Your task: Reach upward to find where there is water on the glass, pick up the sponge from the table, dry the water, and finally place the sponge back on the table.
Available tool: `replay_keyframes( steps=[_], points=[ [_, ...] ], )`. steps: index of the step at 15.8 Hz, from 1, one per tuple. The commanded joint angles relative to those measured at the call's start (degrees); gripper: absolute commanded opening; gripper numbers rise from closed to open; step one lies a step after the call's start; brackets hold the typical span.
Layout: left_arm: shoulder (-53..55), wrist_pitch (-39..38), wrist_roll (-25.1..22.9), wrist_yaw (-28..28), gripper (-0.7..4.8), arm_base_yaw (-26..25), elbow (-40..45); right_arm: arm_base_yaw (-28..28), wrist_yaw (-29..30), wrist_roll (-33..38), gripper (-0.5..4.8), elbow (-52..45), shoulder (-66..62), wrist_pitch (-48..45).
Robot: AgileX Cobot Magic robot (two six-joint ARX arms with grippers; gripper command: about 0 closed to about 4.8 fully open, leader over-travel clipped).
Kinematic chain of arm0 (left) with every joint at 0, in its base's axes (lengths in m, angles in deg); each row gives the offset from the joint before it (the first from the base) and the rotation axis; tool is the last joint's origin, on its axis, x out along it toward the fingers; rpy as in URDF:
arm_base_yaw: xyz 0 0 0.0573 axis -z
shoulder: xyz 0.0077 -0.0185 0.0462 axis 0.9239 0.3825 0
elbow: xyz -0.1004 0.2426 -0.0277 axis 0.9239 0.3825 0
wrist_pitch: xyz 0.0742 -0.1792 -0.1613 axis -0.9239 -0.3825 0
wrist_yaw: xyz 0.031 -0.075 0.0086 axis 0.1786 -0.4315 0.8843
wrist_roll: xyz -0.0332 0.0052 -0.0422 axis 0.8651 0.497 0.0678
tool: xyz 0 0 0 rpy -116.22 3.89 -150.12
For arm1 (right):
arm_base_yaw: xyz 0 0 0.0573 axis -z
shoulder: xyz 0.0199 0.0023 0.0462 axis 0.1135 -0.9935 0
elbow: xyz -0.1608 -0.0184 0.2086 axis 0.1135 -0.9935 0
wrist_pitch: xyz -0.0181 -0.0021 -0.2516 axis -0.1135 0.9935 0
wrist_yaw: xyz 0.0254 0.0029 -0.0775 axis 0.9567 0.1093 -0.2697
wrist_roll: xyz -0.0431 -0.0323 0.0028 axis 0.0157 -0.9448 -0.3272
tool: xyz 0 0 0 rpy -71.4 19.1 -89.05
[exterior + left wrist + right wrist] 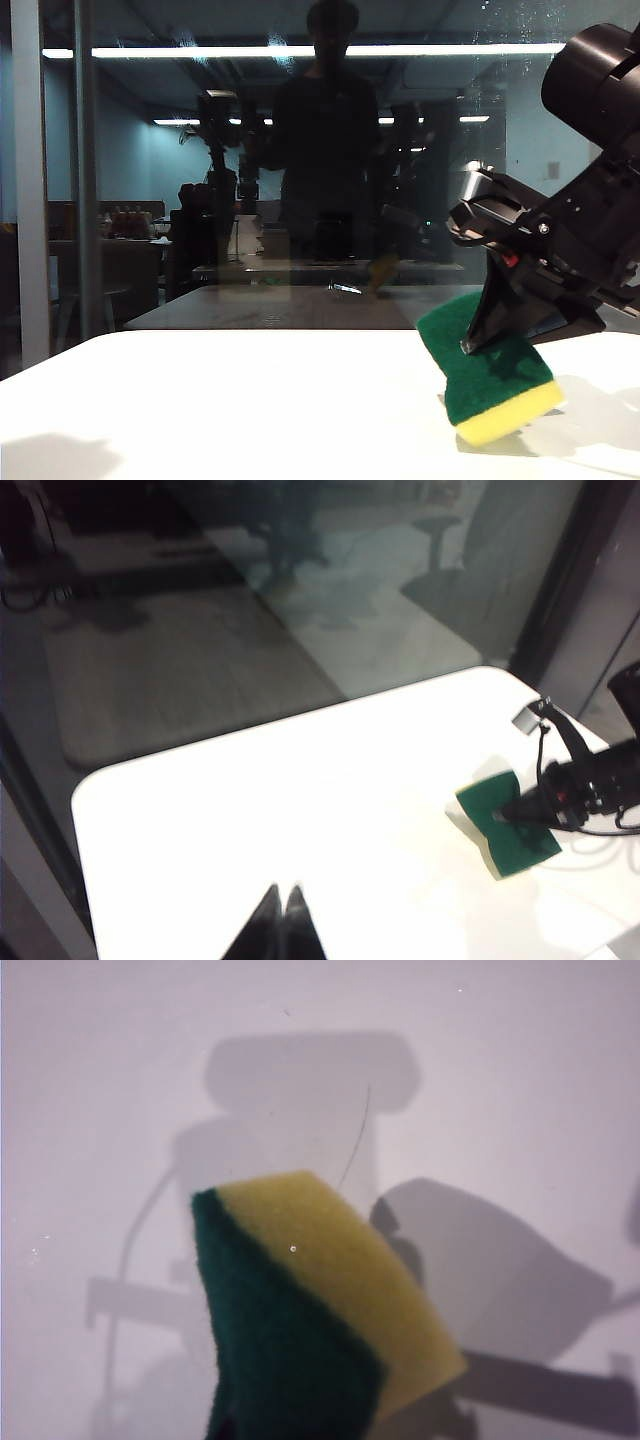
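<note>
The sponge (pixel 490 385), green scouring layer over yellow foam, hangs tilted at the right of the white table (pixel 200 400), its yellow edge lowest and close to the tabletop. My right gripper (pixel 482 335) is shut on its green upper part. The left wrist view shows the sponge (pixel 505 830) and right gripper (pixel 522 812) from afar. In the right wrist view the sponge (pixel 300 1330) covers the jaws. My left gripper (pixel 283 892) is shut and empty over the table, out of the exterior view. The glass (pixel 200 200) stands behind the table, with faint pale water specks (pixel 515 25) at its upper right.
A grey vertical frame bar (pixel 88 170) crosses the glass at the left. The pane mirrors a dark figure (pixel 325 150), ceiling light strips (pixel 300 50) and a brownish tabletop (pixel 280 305). The table's rounded corner (pixel 85 785) lies near the glass.
</note>
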Motion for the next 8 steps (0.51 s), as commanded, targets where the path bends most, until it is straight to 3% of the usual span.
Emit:
replay_keyframes(
  steps=[1,5,6,8],
  points=[
    [0.02,0.52,0.22,-0.33,-0.06,0.04,0.02,-0.07,1.07,2.25,1.40,0.15,0.13,-0.81],
    [0.02,0.55,0.22,-0.35,-0.06,0.04,0.02,-0.04,-2.19,4.20,2.75,0.24,0.20,-0.35],
    [0.02,0.52,0.22,-0.35,-0.06,0.04,0.02,-0.02,-2.64,4.22,2.74,0.26,0.22,-0.33],
    [0.02,0.52,0.20,-0.33,-0.06,0.04,0.02,0.00,-3.93,4.17,1.57,0.39,0.63,-0.24]
  ],
)
